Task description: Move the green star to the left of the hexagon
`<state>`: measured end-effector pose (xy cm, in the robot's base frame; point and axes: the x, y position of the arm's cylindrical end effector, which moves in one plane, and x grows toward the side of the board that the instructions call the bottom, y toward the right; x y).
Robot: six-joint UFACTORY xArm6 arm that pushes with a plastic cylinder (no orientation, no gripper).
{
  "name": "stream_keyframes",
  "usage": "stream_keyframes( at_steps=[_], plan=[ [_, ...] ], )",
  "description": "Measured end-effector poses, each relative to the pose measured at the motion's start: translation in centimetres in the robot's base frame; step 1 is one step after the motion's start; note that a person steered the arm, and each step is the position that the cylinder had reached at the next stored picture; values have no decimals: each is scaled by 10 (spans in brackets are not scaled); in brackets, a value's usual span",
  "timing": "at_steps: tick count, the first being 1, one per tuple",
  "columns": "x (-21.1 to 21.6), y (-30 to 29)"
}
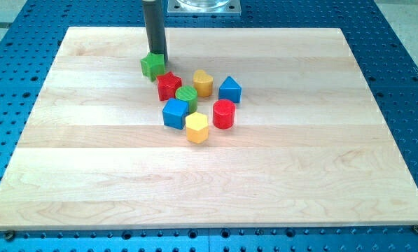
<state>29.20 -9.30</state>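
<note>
Clearly the job is far from finished. The green star [152, 65] sits near the view's top of the wooden worktop [75, 154], up and to the view's left of the cluster, just beside the red star [169, 85] and perhaps touching it at one point. My tip [157, 57] rests at the green star's upper right edge, in contact or very nearly so; there is no pincer on this arm, only the rod, so nothing is held.

The yellow hexagon [197, 127] lies at the cluster's lower edge, toward the view's bottom. Just to its upper left stands the blue cube [175, 113], so the spot on the hexagon's left is partly crowded. Above these sit the green cylinder [187, 96], the yellow heart [203, 82], the blue triangular block [230, 89] and the red cylinder [224, 113].

As I judge it, the star must travel down the view, skirting the red star and blue cube on their left, then settle beside the hexagon. All of that remains.
</note>
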Motion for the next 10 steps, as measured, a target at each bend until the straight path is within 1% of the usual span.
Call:
stream_keyframes(
  at_steps=[1,2,3,4,5,6,7,8,9,10],
  plan=[
    [1,10],
    [13,40],
    [47,16],
    [57,-16],
    [33,6],
    [-3,44],
    [-28,31],
    [-34,-36],
    [2,-49],
    [59,-54]
  ],
)
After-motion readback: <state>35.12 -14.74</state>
